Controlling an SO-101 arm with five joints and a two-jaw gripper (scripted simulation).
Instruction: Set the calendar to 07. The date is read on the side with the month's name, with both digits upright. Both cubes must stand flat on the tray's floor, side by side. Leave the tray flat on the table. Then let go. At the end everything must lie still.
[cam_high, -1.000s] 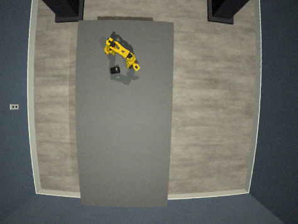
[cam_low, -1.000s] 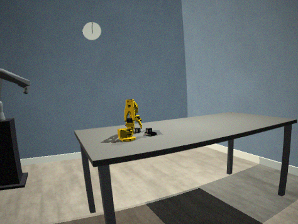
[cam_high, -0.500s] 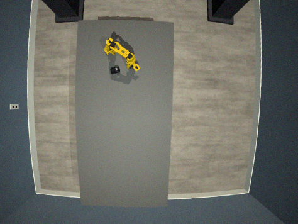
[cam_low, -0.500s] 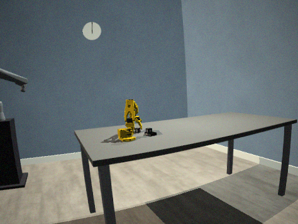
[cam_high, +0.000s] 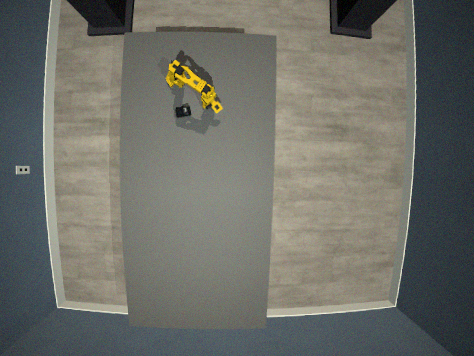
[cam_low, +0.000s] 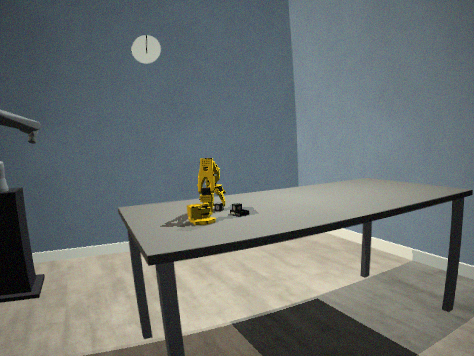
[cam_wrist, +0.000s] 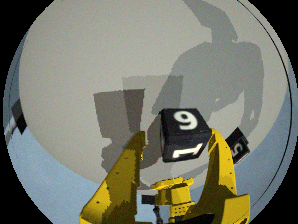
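Observation:
A black cube (cam_wrist: 185, 134) (cam_low: 218, 206) with white digits is in front of the fingers in the wrist view, close to the right finger and with a gap to the left one. Its upper face shows a 9 or 6, and the face below it shows a 1 lying sideways. My gripper (cam_wrist: 177, 136) is partly open around it, not clamped on it. A second black cube (cam_wrist: 240, 149) (cam_low: 236, 206), showing what looks like a 5, is partly hidden behind the right finger. It is at the small black tray (cam_high: 178, 115) (cam_low: 243, 213). The month's name cannot be read.
The yellow arm (cam_high: 192, 78) (cam_low: 206, 180) stands on the grey table (cam_high: 195, 225) (cam_low: 320, 205) near one end, with the tray close beside it. The arm's shadow falls over the cube and the table around it.

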